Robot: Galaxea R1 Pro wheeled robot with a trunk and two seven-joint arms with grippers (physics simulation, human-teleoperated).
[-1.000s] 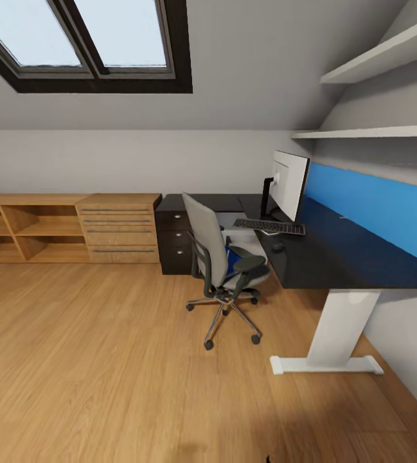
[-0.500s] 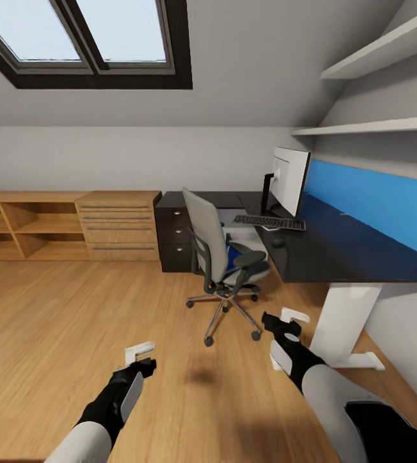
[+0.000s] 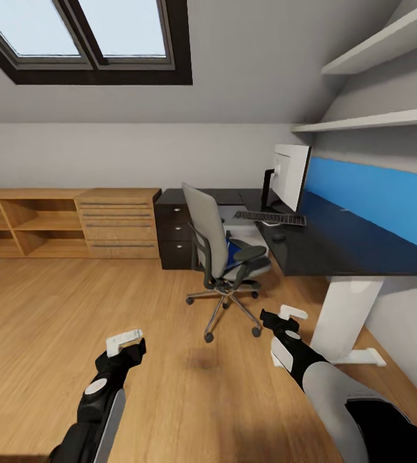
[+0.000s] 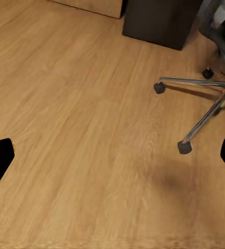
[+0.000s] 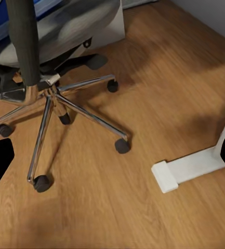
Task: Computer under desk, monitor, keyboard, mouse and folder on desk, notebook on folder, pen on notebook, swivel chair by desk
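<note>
The swivel chair (image 3: pixel 216 252) stands on the wood floor in front of the black desk (image 3: pixel 343 247), its grey back turned toward me. On its seat lies the blue folder (image 3: pixel 234 253). The monitor (image 3: pixel 290 175) stands on the desk, with the keyboard (image 3: pixel 270 218) in front of it and the mouse (image 3: pixel 278 237) nearer me. A light-grey box, apparently the computer (image 5: pixel 108 25), sits under the desk behind the chair. My left gripper (image 3: pixel 124 341) and right gripper (image 3: pixel 289 319) hover open over the floor, short of the chair's star base (image 5: pixel 52 98). The notebook and the pen are out of view.
The desk's black drawer unit (image 3: pixel 174 235) adjoins a light-wood drawer chest (image 3: pixel 119 224) and open shelving (image 3: pixel 25 225) along the far wall. The desk's white leg and foot (image 3: pixel 346 321) stand to the right of my right gripper. A blue panel (image 3: pixel 375 196) backs the desk.
Both arms have risen into view since one second ago. In the last half second the left gripper shifted slightly left. The camera has moved a little, shifting the whole scene.
</note>
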